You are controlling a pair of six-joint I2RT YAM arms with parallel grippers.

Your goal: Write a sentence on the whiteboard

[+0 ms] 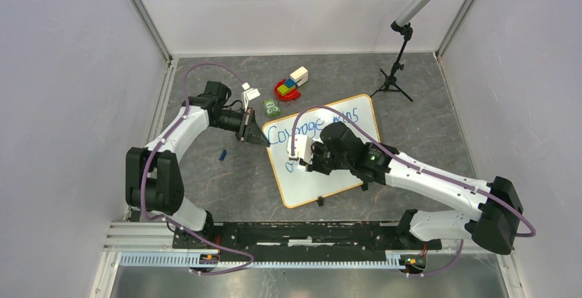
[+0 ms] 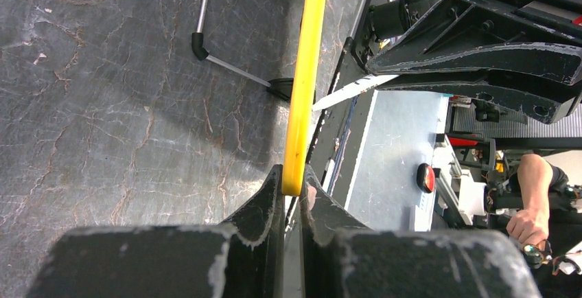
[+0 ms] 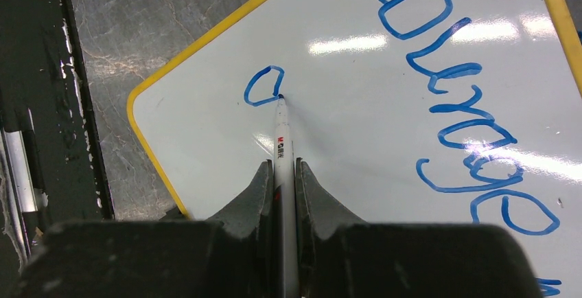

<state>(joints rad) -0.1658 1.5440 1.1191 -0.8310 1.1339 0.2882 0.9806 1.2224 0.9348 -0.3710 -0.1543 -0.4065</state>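
The whiteboard (image 1: 343, 174) stands propped up on the table with a yellow-orange rim. Blue words reading roughly "Courage wins" (image 1: 296, 132) run along its far part; the first letter of a second line (image 3: 263, 86) is a small blue loop near the left corner. My left gripper (image 1: 255, 133) is shut on the board's yellow rim (image 2: 302, 92) near its far-left corner. My right gripper (image 1: 307, 161) is shut on a white marker (image 3: 282, 148). The marker's tip touches the board at the loop's right side. The board also fills the right wrist view (image 3: 357, 147).
A red dish with coloured blocks (image 1: 289, 86), a green packet (image 1: 272, 108) and a small white box (image 1: 250, 94) lie beyond the board. A blue cap (image 1: 222, 154) lies left of it. A black tripod (image 1: 393, 78) stands at the far right. A small black clip (image 1: 320, 202) sits at the board's near edge.
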